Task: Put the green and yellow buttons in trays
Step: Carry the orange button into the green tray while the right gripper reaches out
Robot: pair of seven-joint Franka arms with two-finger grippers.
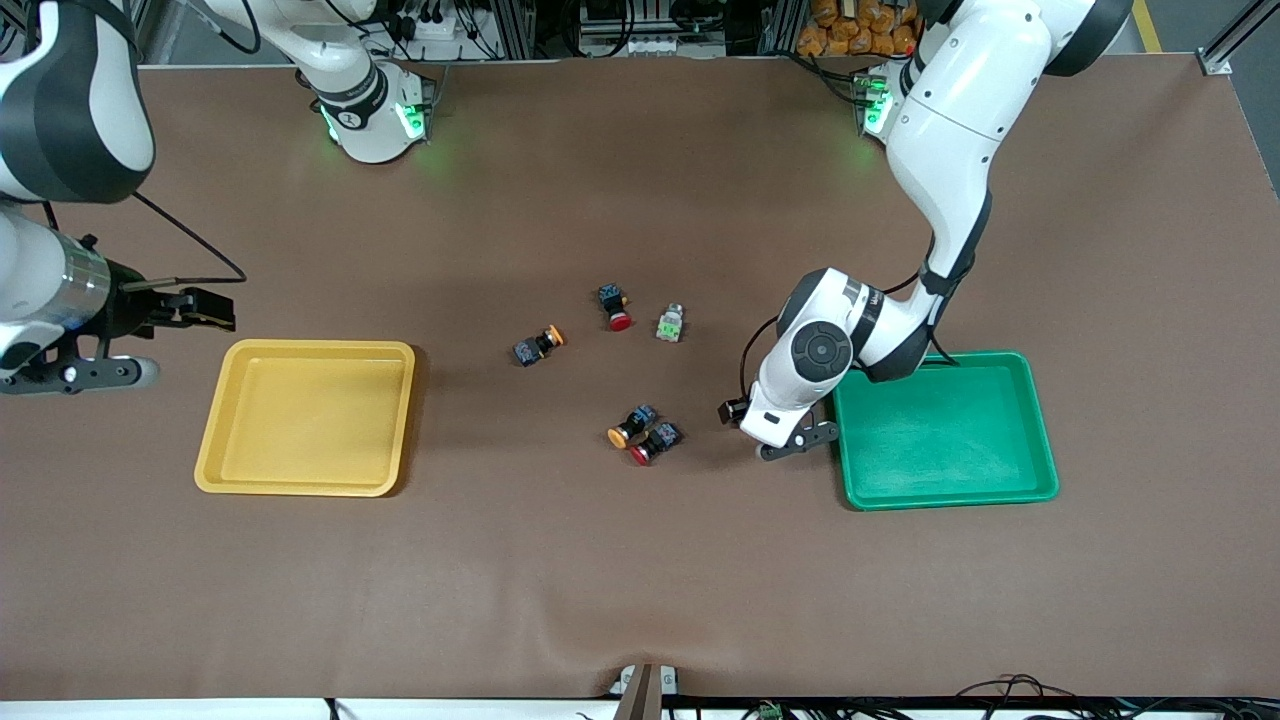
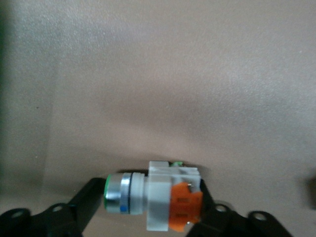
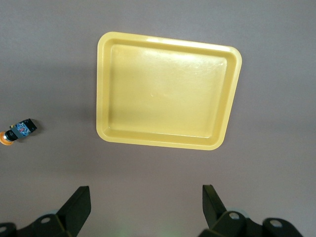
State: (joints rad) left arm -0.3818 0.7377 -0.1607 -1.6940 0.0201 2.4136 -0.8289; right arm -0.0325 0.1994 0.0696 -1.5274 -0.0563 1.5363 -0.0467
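1. My left gripper's jaws are drawn only slightly in and closed on the green-capped switch. 1 finger meets its green cap and the other meets its orange-marked end.
2. The switch lies on its side on the brown table. Its long axis runs straight from 1 finger to the other, so I hold it end to end, not across its whitish-grey body. I judge this grip less sure than one across the flat sides, because the round cap could slip.
3. In the front view my left gripper is down at the table just beside the green tray, on the side toward the table's middle. My hand hides the switch there.
4. The coming move turns on that closeness: lift, carry toward the left arm's end, and release over the green tray.
5. My right gripper waits with jaws wide and empty, over the table beside the yellow tray, toward the right arm's end. The right wrist view shows that tray bare.
6. A 2nd whitish-grey switch and 2 yellow-capped switches lie mid-table, not yet trayed.
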